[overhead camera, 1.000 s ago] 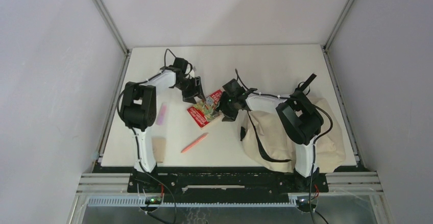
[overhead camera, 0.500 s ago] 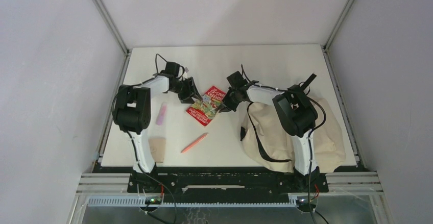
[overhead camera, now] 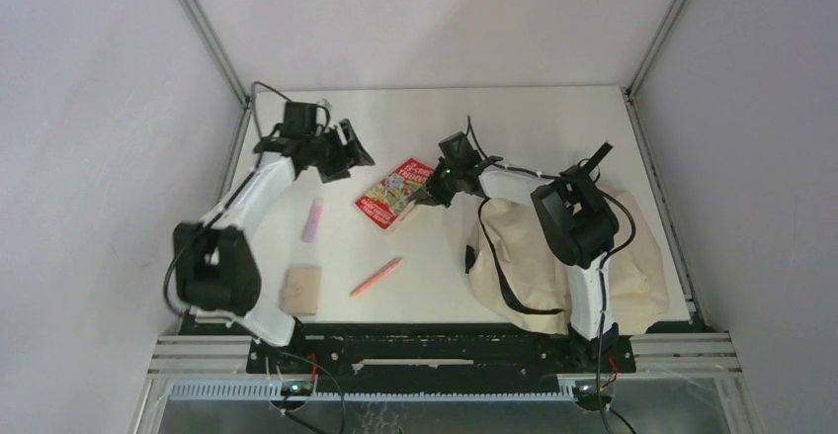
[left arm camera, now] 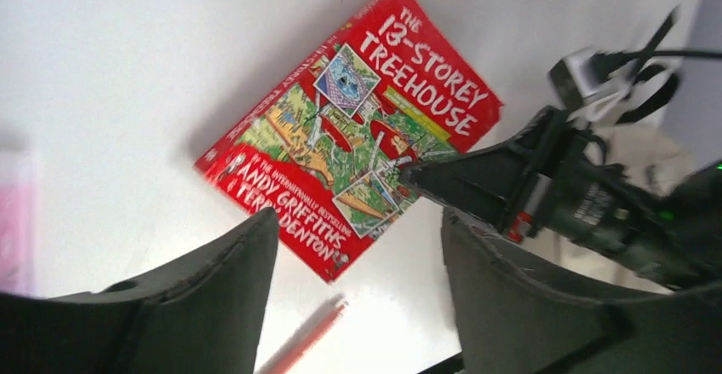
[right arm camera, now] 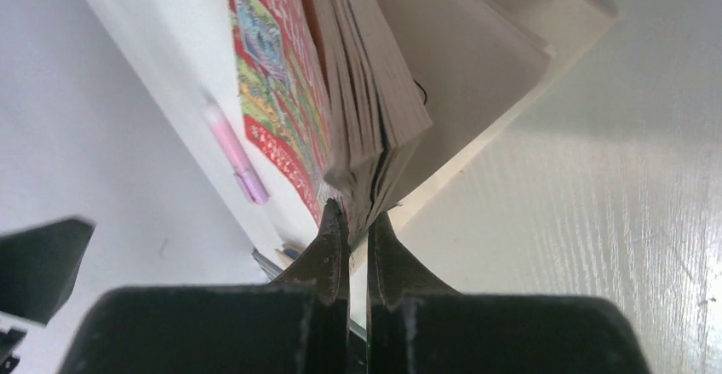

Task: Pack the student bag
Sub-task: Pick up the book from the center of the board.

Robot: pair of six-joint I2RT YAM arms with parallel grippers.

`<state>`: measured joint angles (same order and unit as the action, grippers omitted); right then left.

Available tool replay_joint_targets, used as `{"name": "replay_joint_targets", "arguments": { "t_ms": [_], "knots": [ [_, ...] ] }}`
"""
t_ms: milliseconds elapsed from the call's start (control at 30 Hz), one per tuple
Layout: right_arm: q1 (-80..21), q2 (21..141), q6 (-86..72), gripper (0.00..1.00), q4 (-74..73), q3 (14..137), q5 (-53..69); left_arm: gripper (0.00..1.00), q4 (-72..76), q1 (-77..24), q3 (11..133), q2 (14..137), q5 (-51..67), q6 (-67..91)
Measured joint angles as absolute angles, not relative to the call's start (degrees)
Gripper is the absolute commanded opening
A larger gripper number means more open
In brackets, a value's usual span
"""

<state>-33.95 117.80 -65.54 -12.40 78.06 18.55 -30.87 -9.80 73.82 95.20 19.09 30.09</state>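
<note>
The cream student bag [overhead camera: 642,256] lies slumped at the right front of the table, partly under my right arm. A red paperback book [overhead camera: 395,193] lies mid-table, its cover [left arm camera: 358,127] facing up. My right gripper [overhead camera: 427,195] is shut on the book's near right edge; the wrist view shows the jaws [right arm camera: 356,212] pinching the cover and fanned pages [right arm camera: 375,76]. My left gripper [overhead camera: 351,152] is open and empty, held above the table to the left of the book. In its own view the left gripper [left arm camera: 358,221] has the book just past its jaws.
A pink marker [overhead camera: 312,219] lies left of the book. An orange pencil [overhead camera: 377,276] lies nearer the front edge, and a tan block [overhead camera: 300,289] sits at the front left. White walls close in the table on the left, back and right.
My right gripper has shut on the book's long edge. The left arm has swung back to the left, away from the book, with its jaws a little wider.
</note>
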Motion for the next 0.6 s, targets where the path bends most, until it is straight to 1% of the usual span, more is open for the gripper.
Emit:
{"name": "replay_joint_targets", "arguments": {
  "t_ms": [67,100,167,300,467,600],
  "knots": [
    [-33.5,116.5,-66.2,0.0,-11.6,77.5,18.5,0.85,-31.0,-8.5,72.0,88.1,17.6,31.1],
    [-33.3,115.9,-66.4,0.0,-11.2,77.3,18.5,0.89,-31.0,-7.8,70.9,84.9,16.9,31.6],
    [-32.8,114.8,-67.1,0.0,-10.2,77.1,18.6,0.91,-30.7,-6.6,68.2,79.7,15.9,32.6],
    [-31.9,112.4,-68.6,0.0,-7.8,76.3,19.3,0.99,-28.7,-6.3,60.6,73.6,15.6,35.2],
    [-30.6,110.3,-70.5,0.0,-3.8,75.2,21.8,1.0,-19.4,-6.3,42.3,65.3,17.2,42.3],
    [-29.8,109.9,-71.3,0.0,-1.9,74.8,23.8,1.0,-14.9,-6.3,37.6,63.3,18.5,44.1]
  ]
}}
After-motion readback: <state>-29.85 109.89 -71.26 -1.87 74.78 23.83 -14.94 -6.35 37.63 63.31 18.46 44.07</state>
